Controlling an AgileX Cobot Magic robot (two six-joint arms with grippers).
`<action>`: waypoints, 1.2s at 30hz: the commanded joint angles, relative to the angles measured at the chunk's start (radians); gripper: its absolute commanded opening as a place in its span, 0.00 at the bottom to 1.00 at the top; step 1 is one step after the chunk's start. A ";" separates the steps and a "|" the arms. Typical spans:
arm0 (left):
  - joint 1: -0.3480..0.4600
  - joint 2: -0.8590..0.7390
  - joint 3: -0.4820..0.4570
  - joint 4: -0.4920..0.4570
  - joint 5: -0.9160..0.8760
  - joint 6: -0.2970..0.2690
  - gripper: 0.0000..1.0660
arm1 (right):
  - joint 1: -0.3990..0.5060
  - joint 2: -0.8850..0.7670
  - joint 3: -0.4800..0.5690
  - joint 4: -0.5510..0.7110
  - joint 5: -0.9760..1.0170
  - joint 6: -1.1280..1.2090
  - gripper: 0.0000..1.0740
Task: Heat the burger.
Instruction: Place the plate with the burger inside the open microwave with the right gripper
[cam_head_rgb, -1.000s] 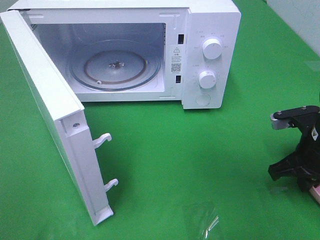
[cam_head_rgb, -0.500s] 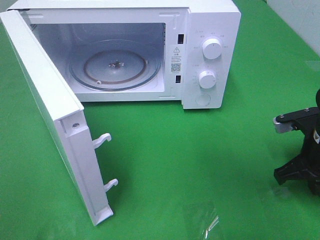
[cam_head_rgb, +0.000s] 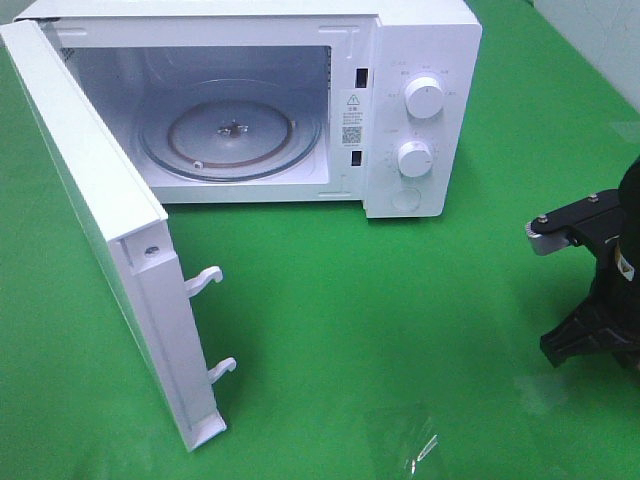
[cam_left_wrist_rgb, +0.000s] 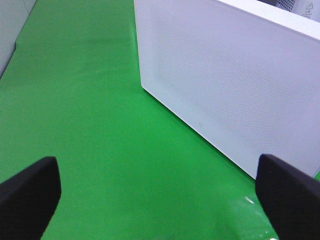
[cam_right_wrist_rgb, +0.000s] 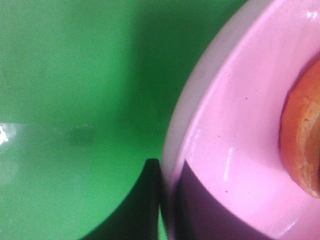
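In the right wrist view, the burger (cam_right_wrist_rgb: 302, 145) shows only as an orange-brown bun edge, sitting on a round pink plate (cam_right_wrist_rgb: 235, 125). My right gripper (cam_right_wrist_rgb: 169, 169) is shut on the plate's rim, with one dark finger (cam_right_wrist_rgb: 145, 200) outside the rim and the other over its inner side. In the high view only the right arm (cam_head_rgb: 600, 290) shows at the right edge; burger and plate are out of view there. My left gripper (cam_left_wrist_rgb: 160, 200) stands open and holds nothing. It faces the outer side of the microwave door (cam_left_wrist_rgb: 235, 85).
The white microwave (cam_head_rgb: 420, 100) stands at the back with its door (cam_head_rgb: 100, 220) swung wide open toward the front left. Its glass turntable (cam_head_rgb: 230, 130) is bare. Green cloth covers the table. A shiny transparent patch (cam_head_rgb: 415, 440) lies near the front edge.
The right arm has shifted at the right edge and its wrist bracket now sits higher. The pink bit seen at that edge a second ago no longer shows. The microwave is unchanged.
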 joint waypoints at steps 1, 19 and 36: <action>0.003 -0.018 0.002 0.000 -0.006 0.001 0.92 | 0.038 -0.040 -0.002 -0.102 0.079 0.057 0.00; 0.003 -0.018 0.002 0.000 -0.006 0.001 0.92 | 0.225 -0.061 -0.001 -0.177 0.219 0.105 0.00; 0.003 -0.018 0.002 0.000 -0.006 0.001 0.92 | 0.447 -0.224 0.147 -0.173 0.303 0.127 0.00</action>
